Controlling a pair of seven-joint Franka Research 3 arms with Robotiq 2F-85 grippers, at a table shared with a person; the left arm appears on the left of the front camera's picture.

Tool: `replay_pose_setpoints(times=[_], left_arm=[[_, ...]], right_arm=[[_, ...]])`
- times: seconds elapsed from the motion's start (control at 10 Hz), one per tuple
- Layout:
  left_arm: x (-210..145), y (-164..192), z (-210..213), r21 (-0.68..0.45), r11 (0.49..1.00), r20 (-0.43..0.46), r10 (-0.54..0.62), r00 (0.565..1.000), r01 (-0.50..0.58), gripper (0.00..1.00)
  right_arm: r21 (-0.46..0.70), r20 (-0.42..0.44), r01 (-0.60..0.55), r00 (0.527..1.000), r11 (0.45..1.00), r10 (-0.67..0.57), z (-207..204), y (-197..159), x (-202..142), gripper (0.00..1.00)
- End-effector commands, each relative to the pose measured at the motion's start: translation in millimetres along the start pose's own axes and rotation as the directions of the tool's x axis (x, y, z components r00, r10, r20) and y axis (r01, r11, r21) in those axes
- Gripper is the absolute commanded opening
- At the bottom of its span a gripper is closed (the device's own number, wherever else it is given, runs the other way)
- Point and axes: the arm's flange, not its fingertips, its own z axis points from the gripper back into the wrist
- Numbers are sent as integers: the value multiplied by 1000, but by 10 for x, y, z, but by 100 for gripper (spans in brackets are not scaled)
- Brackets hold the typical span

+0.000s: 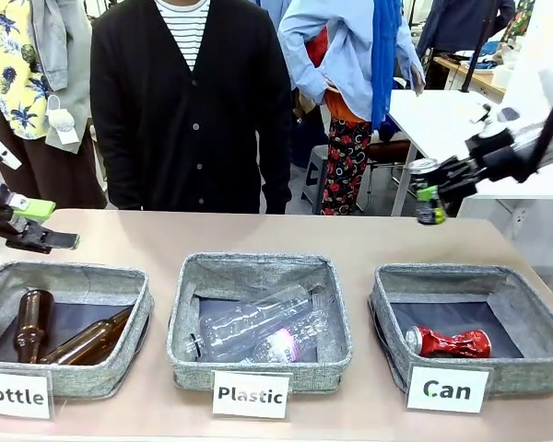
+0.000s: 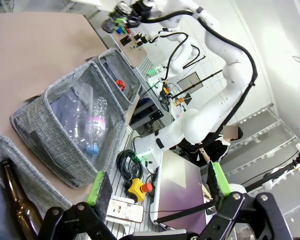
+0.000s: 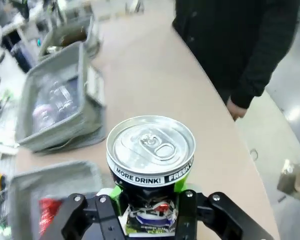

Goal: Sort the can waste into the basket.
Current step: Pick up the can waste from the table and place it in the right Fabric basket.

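Observation:
My right gripper [image 1: 430, 195] is shut on a black can [image 1: 423, 168] with a silver top and yellow-green marks, held in the air above the far right of the table, behind the grey basket [image 1: 392, 304] labelled "Can". In the right wrist view the can [image 3: 150, 150] stands upright between the green pads. A crushed red can [image 1: 447, 343] lies in that basket, also seen as a red can [image 3: 49, 210] below the gripper [image 3: 149, 192]. My left gripper [image 1: 37, 226] hangs open at the far left; its fingers [image 2: 96, 187] stand wide apart with nothing between them.
The middle basket [image 1: 189, 304] labelled "Plastic" holds clear bottles. The left basket [image 1: 143, 295] labelled "Bottle" holds two brown glass bottles [image 1: 32, 322]. A person in a black cardigan [image 1: 189, 101] stands at the far edge, a hand [image 3: 235, 107] hanging beside the table.

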Motion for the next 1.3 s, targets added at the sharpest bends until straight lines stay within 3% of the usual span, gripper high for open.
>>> replay_pose_setpoints(times=[0.0, 0.1, 0.4, 0.6, 0.8, 0.9, 1.0, 1.2], left_arm=[[-14, -22, 9, -4, 1000, -1, 6, 1000, -6, 100], [-14, -22, 9, -4, 1000, -1, 6, 1000, -6, 100], [-14, -22, 9, -4, 1000, -1, 6, 1000, -6, 100], [-14, -22, 9, -4, 1000, -1, 6, 1000, -6, 100], [-14, -22, 9, -4, 1000, -1, 6, 1000, -6, 100], [-14, -22, 9, -4, 1000, -1, 6, 1000, -6, 100], [-14, -22, 9, -4, 1000, -1, 6, 1000, -6, 100], [-14, -22, 9, -4, 1000, -1, 6, 1000, -6, 100]], right_arm=[[58, -163, -74, 983, 996, 82, 139, 508, 170, 0], [144, -283, -146, 942, 979, 182, 167, 790, 222, 0], [194, -497, -207, 822, 959, 278, 172, 1457, 235, 0], [232, -517, -261, 783, 937, 346, 69, 1771, 208, 0], [267, -520, -280, 764, 922, 382, -8, 1850, 199, 0], [269, -512, -278, 770, 922, 382, -16, 1851, 191, 79], [268, -519, -268, 769, 925, 373, -18, 1857, 186, 95], [275, -520, -268, 766, 923, 377, -6, 1855, 188, 100]])
